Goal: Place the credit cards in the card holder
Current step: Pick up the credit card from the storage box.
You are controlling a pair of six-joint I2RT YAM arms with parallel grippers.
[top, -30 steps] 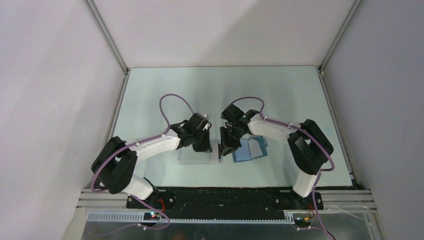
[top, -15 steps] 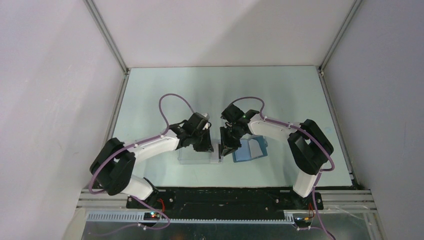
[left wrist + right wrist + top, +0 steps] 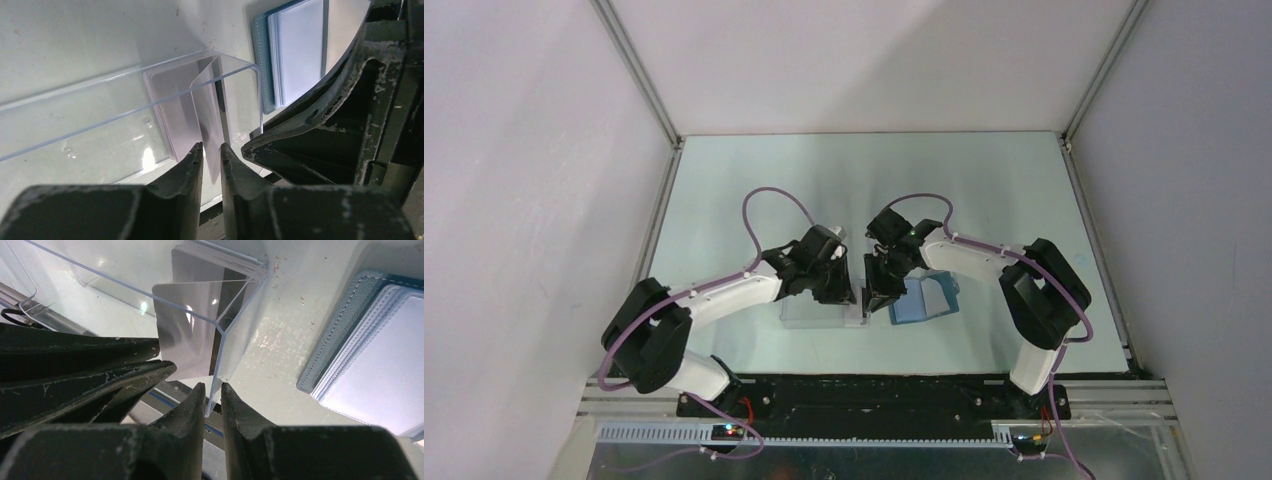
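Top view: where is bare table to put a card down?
Bare: the far half of the table, and the strip right of the card holder. Crowded: the centre, around the clear box and the holder.

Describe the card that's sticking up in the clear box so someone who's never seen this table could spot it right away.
Find the clear plastic box near the middle of the table. In its end nearest the teal card holder, a stack of whitish cards lies flat. The one meant is the single card tipped up steeply off that stack; all the others lie flat.
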